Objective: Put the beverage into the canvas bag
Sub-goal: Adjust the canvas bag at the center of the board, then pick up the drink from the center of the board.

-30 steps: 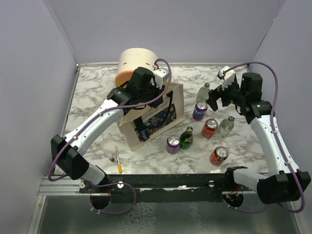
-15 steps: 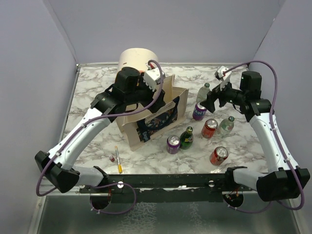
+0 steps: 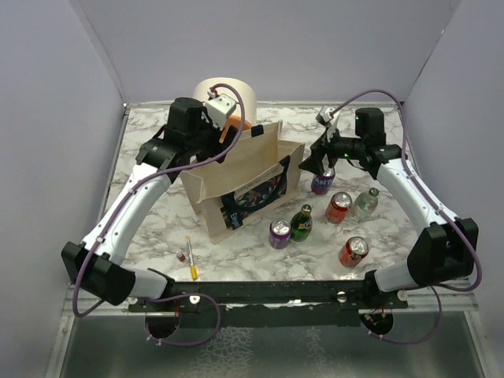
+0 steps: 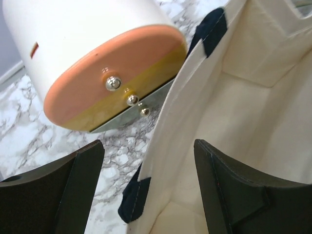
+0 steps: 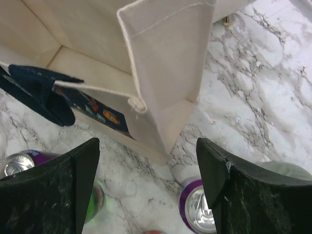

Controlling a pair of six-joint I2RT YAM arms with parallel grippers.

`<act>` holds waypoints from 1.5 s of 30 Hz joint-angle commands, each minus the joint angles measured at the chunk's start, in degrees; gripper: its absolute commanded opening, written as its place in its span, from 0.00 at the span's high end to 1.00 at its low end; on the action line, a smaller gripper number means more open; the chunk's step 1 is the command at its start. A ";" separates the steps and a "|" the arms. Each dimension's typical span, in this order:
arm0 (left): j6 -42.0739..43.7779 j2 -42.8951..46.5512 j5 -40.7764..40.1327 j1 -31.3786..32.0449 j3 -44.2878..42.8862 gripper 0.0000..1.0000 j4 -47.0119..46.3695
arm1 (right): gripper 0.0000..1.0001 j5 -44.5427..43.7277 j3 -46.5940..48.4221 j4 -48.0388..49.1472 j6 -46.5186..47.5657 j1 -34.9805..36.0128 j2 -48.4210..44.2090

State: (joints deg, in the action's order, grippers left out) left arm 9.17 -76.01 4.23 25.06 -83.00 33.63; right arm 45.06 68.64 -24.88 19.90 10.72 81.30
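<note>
Left gripper (image 4: 147, 146) is wide open and holds nothing; the rim of the canvas bag (image 3: 244, 177) runs between its jaws, not pinched. Right gripper (image 5: 146, 146) is open too and empty, hovering over the bag's right corner and a purple can (image 3: 321, 182) just beside the bag. Bag stands upright mid-bench (image 3: 283, 118), mouth open, printed panel facing the near edge, navy handle (image 5: 39, 92) drooping over the front.

Right of the bag:
- red can (image 3: 339, 206)
- clear bottle (image 3: 365, 201)
- green bottle (image 3: 302, 223)
- second purple can (image 3: 279, 232)
- second red can (image 3: 353, 251)

Pale rounded top (image 5: 285, 170) at the right wrist view's edge is probably another bottle. Drawer box (image 3: 224, 90) sits just behind the bag. Yellow pen (image 3: 190, 258) lies near the front, well apart.
</note>
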 commanded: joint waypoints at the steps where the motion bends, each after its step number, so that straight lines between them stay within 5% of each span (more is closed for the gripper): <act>1: 0.21 -3.29 -5.70 -1.38 0.13 0.28 2.58 | 0.24 -3.23 3.70 5.74 -0.26 1.58 3.45; 10: -4.29 0.59 10.42 -3.25 4.21 0.78 5.14 | 0.46 -4.88 9.15 6.05 -1.61 1.58 10.55; 17: -6.33 5.68 24.73 -3.26 8.12 0.93 7.24 | 0.48 -2.36 14.54 2.74 0.35 1.58 14.68; 30: -7.56 10.60 31.15 -5.60 13.68 0.93 5.92 | 0.35 -7.68 19.30 -6.62 4.79 1.67 14.76; 38: -5.56 11.39 27.85 -6.95 13.44 0.64 4.45 | 0.23 -19.61 10.66 -11.00 4.24 1.67 4.31; 45: -3.24 11.29 25.86 -6.95 11.36 0.50 2.79 | 0.13 -27.93 4.10 -14.83 2.80 1.67 -2.04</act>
State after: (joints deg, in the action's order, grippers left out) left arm 3.84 -65.49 31.90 18.33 -69.36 38.83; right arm 24.97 76.03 -36.12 23.68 12.38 81.67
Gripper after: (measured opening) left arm 0.463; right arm 0.825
